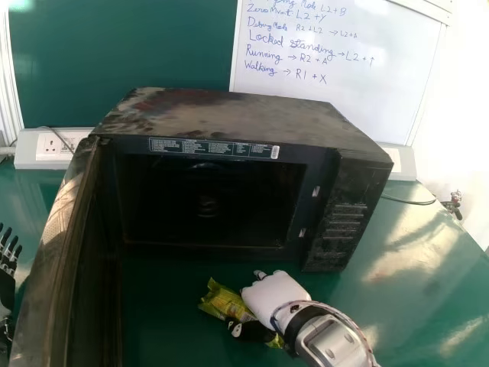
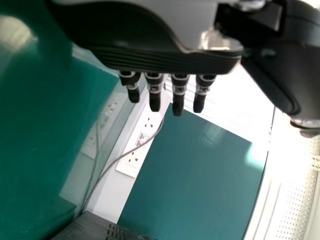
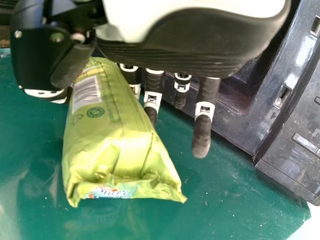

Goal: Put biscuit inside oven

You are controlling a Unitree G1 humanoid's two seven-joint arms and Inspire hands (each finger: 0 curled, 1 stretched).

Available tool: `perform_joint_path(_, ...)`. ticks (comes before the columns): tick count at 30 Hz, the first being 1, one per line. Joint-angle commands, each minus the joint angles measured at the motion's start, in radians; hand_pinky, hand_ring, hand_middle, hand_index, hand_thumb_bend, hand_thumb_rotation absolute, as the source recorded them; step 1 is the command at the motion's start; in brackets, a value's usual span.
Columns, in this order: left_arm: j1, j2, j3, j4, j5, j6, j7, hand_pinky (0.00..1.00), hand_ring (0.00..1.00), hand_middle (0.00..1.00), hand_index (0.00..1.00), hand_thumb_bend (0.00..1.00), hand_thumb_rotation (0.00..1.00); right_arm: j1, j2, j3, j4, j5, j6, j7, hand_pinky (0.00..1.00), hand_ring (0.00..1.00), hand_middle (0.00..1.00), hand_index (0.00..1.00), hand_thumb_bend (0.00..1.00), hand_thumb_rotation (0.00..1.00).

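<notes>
Your biscuit pack (image 1: 218, 300) lies at six o'clock from the oven cavity (image 1: 206, 199), outside it, slanting from ten toward four o'clock. Your right hand (image 1: 275, 294) has its fingers nearly straight at one side of it and the thumb at the other. Whether they press, and whether the pack clears the table (image 1: 412, 290), you can't really tell, since the palm covers most of the contact.

The grip is your first worry. The wrapper looks slick and loose at its crimped end, so a light hold may let the pack slide or swivel when you lift; squeeze too hard and you may crack the biscuits.

Next is the slant. With both ends jutting past the hand, going straight to twelve o'clock could snag the leading end on the cavity's bottom lip (image 1: 199, 246). Raise it first, then turn it to suit the opening.

Watch your knuckles too: the control panel (image 1: 344, 222) stands at one o'clock from that hand, so a path drifting right would knock it and perhaps shove the oven (image 1: 229, 115) back. Drift left and you might bump the open door (image 1: 57, 252) at nine o'clock. Your left hand (image 1: 6, 275), fingers straight and apart, sits beyond that door; a stray swing inward could push it toward your working arm.
</notes>
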Motion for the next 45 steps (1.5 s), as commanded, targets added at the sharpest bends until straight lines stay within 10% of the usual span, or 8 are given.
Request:
perform_joint_path(1,0.021,-0.044,-0.014,0.037,0.003,0.003,0.005,1.0,0.93,0.95,0.99,0.21,0.0,0.015,-0.01,0.004,0.016,0.001,-0.007,0.003,0.26,0.41,0.48,0.67,0.57,0.0)
perform_joint_path(45,0.015,-0.041,-0.014,0.051,0.001,-0.006,-0.01,1.0,0.92,0.95,1.0,0.2,0.0,0.022,-0.032,-0.122,-0.079,0.045,-0.014,-0.154,0.21,0.37,0.48,0.49,0.53,0.0)
